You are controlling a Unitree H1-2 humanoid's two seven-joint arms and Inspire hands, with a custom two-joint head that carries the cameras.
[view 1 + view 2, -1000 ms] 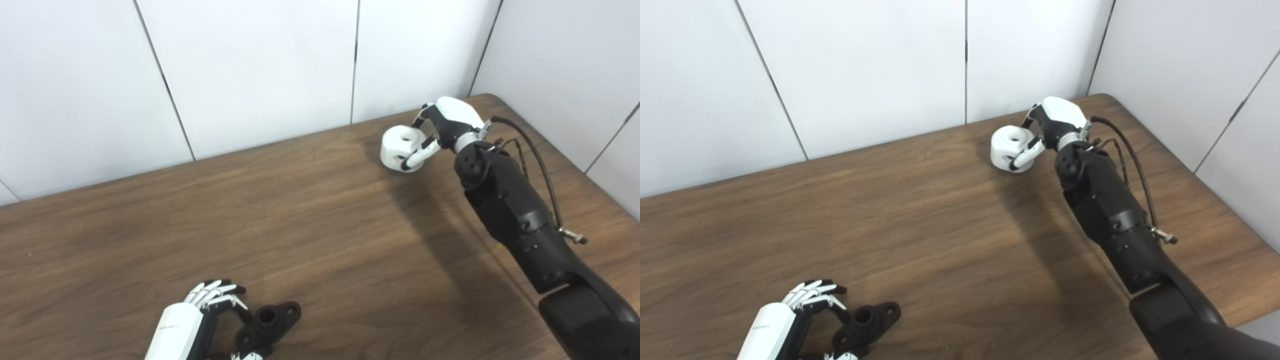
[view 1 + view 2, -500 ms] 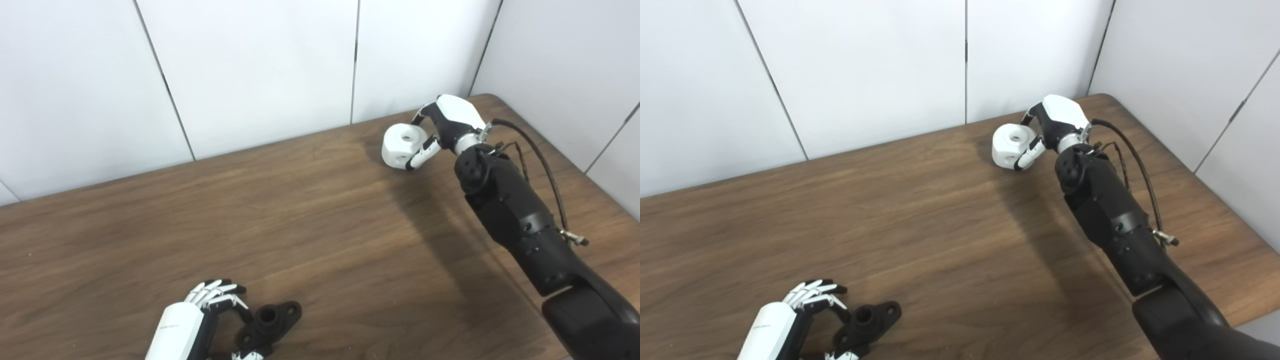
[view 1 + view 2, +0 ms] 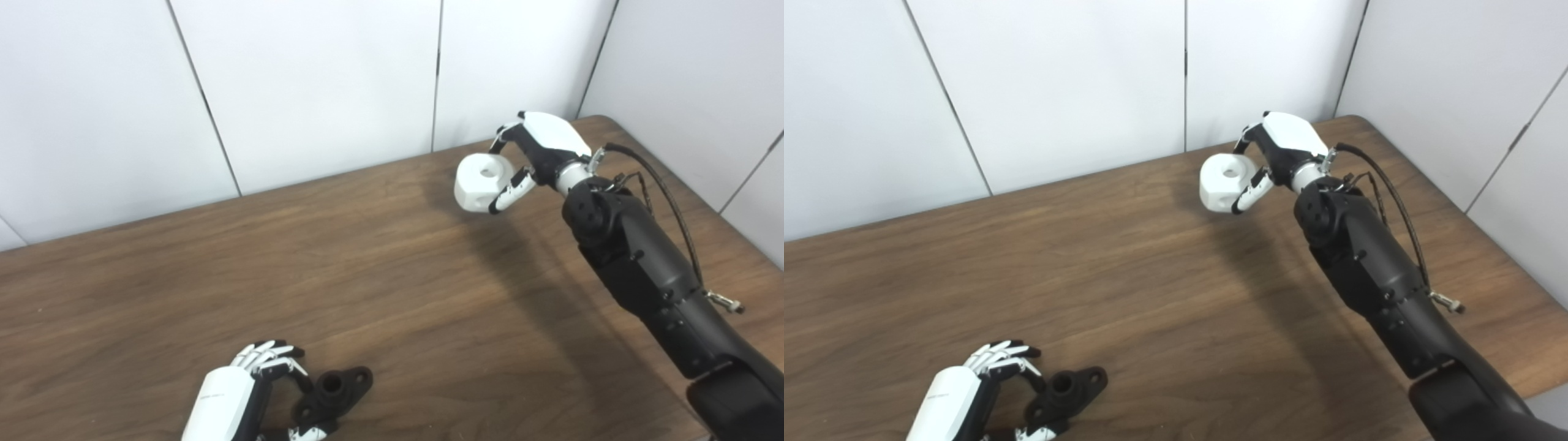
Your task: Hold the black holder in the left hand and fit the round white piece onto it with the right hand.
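Note:
The round white piece (image 3: 481,182) with a hole in its top is held in my right hand (image 3: 539,153), lifted above the table at the far right. The hand is shut on it, fingers around its far side and thumb on the near side. The black holder (image 3: 334,395), a flanged part with a central socket, lies on the table near the front edge. My left hand (image 3: 245,392) is right beside it on its left, fingers curled over its near end and thumb below it. In the right eye view the holder (image 3: 1064,392) and white piece (image 3: 1224,182) show likewise.
The brown wooden table (image 3: 367,275) runs to white wall panels at the back and right. Its right edge (image 3: 1525,288) runs to the right of my right forearm (image 3: 649,282).
My right hand has lifted the white piece off the table and carried it a little to the left. The left hand and holder have stayed in place.

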